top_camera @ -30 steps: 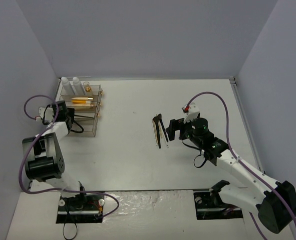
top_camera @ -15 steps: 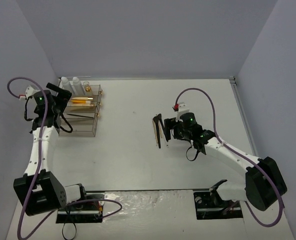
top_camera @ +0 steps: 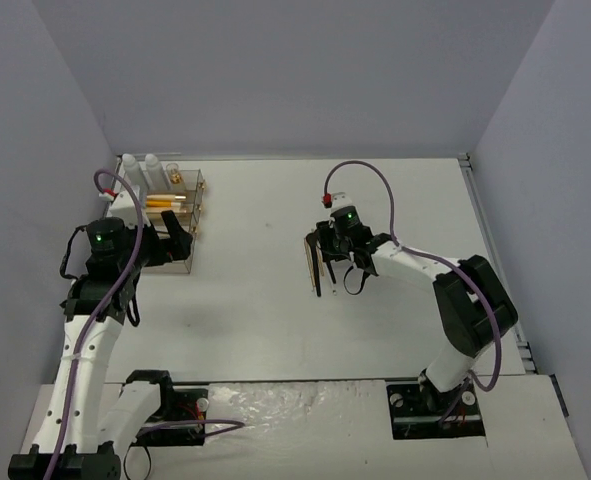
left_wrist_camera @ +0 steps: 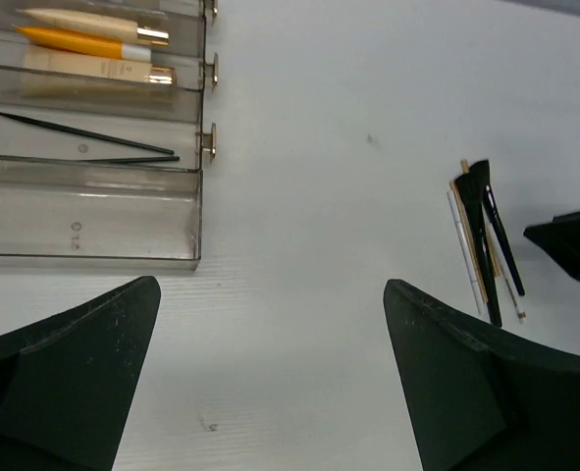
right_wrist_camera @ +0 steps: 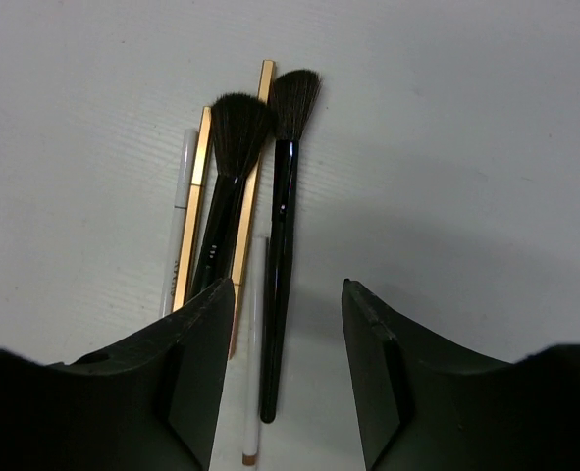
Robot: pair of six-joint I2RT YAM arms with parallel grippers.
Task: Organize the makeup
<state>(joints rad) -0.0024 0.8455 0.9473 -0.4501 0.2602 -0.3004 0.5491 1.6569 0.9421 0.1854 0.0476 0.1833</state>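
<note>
A loose bundle of makeup lies mid-table: two black brushes (right_wrist_camera: 283,206), gold sticks (right_wrist_camera: 193,206) and white pencils (right_wrist_camera: 254,343); in the top view the bundle (top_camera: 316,262) sits just left of my right wrist. My right gripper (right_wrist_camera: 290,289) hangs low over the handle ends, its jaws partly closed but apart. They straddle the slimmer black brush and a white pencil without touching them. My left gripper (left_wrist_camera: 272,286) is wide open and empty over bare table, near the drawer box (top_camera: 170,225). Orange (left_wrist_camera: 74,41) and beige (left_wrist_camera: 93,65) tubes and thin black brushes (left_wrist_camera: 83,135) lie in the drawers.
Two white bottles (top_camera: 142,170) and a gold-capped vial (top_camera: 175,177) stand on the top tier of the clear box, by the left wall. The drawers' gold knobs (left_wrist_camera: 209,142) face the table's middle. The right gripper's tip (left_wrist_camera: 569,240) shows in the left wrist view.
My left gripper opened and swung from the box's left side to its front. The right gripper moved left over the bundle, and its jaws narrowed around the slim brush.
</note>
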